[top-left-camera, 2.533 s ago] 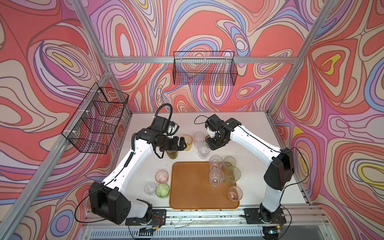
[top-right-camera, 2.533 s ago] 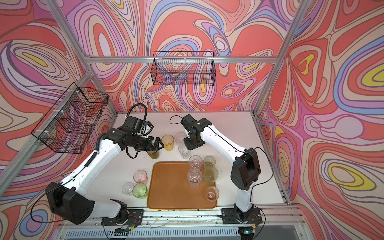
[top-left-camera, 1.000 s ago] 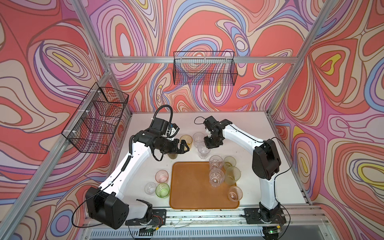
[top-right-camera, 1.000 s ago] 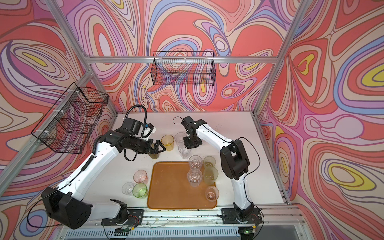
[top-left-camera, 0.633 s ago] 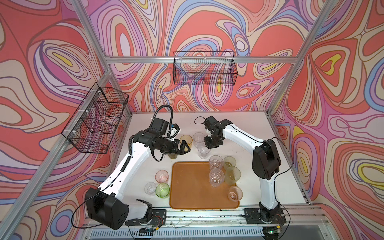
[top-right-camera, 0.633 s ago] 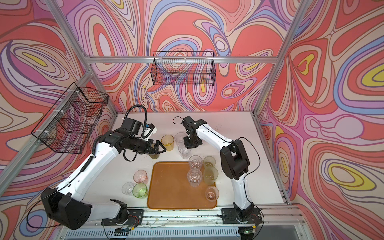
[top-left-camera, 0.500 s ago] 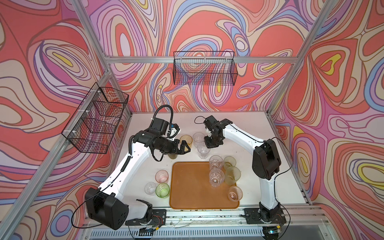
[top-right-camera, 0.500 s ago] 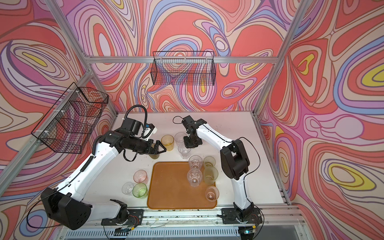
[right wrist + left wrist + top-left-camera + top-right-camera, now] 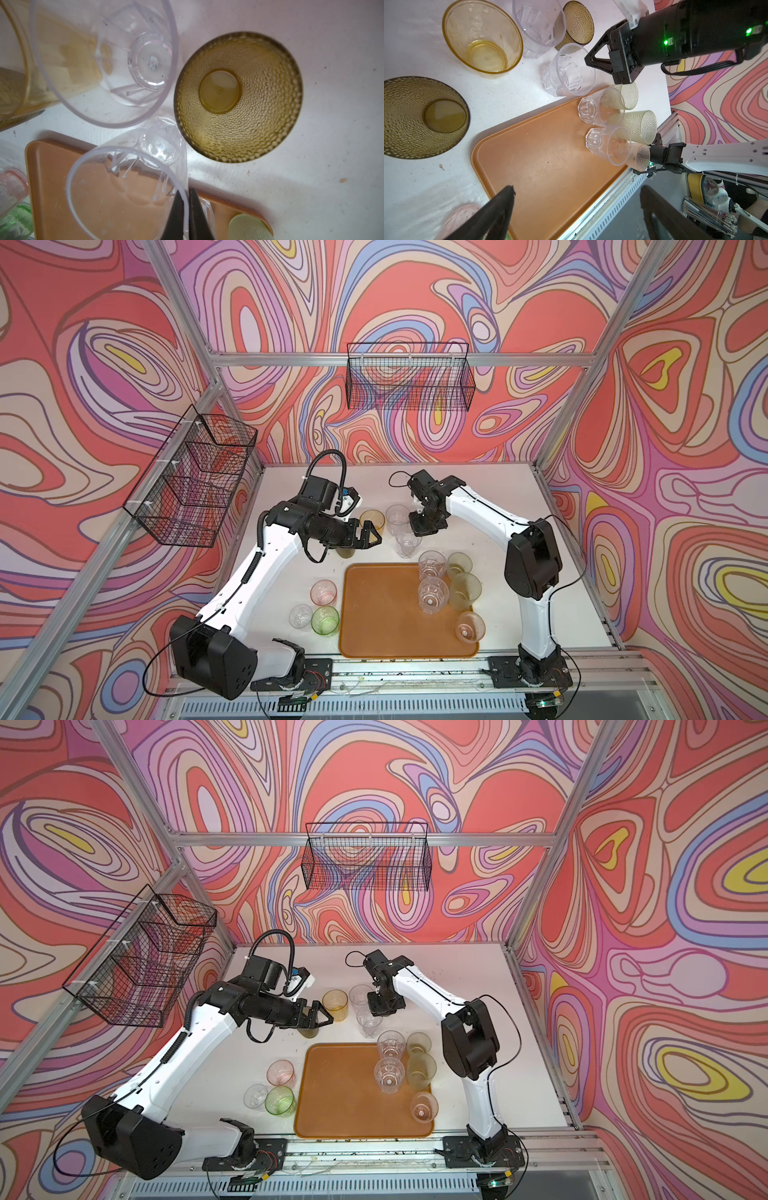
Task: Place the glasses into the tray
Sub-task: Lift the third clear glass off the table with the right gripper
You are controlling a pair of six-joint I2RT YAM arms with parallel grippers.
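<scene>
The right gripper pinches the thin rim of a clear faceted glass standing on the table just behind the tray, a flat orange-brown plastic rectangle with rounded corners. The left gripper hangs empty, fingers wide apart. Thirteen glasses show: five clear faceted, two olive dimpled, three pale dimpled, one smooth amber, one pink, one green; five stand along the tray's right side
</scene>
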